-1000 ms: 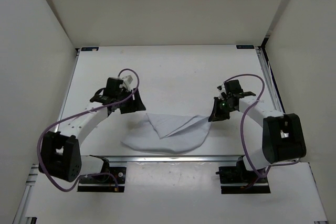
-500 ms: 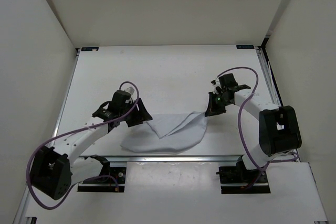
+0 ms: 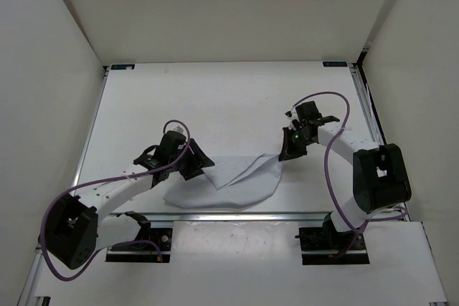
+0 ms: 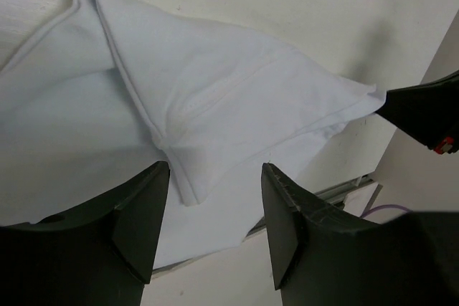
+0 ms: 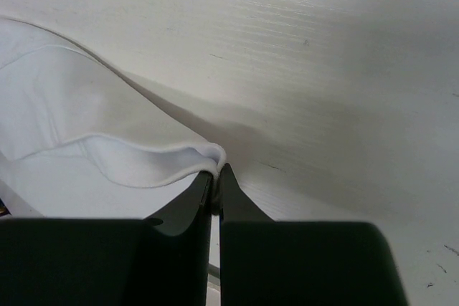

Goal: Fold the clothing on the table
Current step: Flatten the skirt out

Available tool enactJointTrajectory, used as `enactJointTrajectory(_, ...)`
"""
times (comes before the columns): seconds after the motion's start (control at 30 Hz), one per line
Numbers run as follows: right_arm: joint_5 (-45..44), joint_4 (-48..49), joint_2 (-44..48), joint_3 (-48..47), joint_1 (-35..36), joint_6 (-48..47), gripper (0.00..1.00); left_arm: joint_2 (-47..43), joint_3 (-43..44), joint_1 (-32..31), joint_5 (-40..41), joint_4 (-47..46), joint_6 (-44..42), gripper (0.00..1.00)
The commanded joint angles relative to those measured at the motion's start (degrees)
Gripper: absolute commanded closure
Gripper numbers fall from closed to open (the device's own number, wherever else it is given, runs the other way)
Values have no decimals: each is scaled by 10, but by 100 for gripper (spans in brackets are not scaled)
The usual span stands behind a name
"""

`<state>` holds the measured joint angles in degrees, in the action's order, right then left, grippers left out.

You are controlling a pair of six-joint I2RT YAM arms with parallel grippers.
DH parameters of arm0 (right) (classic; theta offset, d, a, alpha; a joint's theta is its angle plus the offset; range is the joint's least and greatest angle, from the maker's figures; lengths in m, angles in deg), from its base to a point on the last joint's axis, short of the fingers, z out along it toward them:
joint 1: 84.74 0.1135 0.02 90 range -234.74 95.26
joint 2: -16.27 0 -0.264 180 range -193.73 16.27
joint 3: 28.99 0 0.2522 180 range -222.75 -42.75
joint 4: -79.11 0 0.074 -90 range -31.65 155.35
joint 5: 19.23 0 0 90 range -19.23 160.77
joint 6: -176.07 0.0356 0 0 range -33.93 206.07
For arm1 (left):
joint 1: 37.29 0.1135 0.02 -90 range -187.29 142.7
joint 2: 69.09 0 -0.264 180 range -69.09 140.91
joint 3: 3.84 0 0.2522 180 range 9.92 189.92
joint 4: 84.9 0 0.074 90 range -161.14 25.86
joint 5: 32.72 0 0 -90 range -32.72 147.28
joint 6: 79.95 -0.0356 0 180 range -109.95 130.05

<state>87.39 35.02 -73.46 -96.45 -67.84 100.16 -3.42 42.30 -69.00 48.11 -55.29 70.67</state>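
Pinching a corner of the clothing, right claw tight; left claw agape, empty, fingers masking its near edge.

Wrinkled white clothing, partly folded, at the near edge of the table

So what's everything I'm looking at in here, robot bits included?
clothing: one, white, rumpled, near the table's front edge between the arms.
table: one, matte white with aluminium rails, under everything.
walls: three, white, left, back and right.
cables: two, purple, one looping along each arm.
arms: two, white with black joints, based at the near edge.
left gripper: one, black, open over a fold at the clothing's left.
right gripper: one, black, shut on the clothing's right corner.
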Motion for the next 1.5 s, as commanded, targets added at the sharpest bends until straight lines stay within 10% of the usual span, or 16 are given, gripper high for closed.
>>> enactJointTrajectory(0.0, -8, -13, 25, 5, -4, -8, 100, -5, -4, -13, 34, -18, 43, 35)
enactJointTrajectory(1.07, -5, -31, 81, 52, 21, -5, 100, 120, -7, -98, 61, -96, 137, 51)
enactJointTrajectory(1.23, 0, -25, 84, 69, 31, -3, 100, 132, 4, -100, 50, -109, 143, 100)
enactJointTrajectory(1.47, -1, -17, 90, 78, 37, 0, 100, 86, 23, -82, 58, -105, 158, 100)
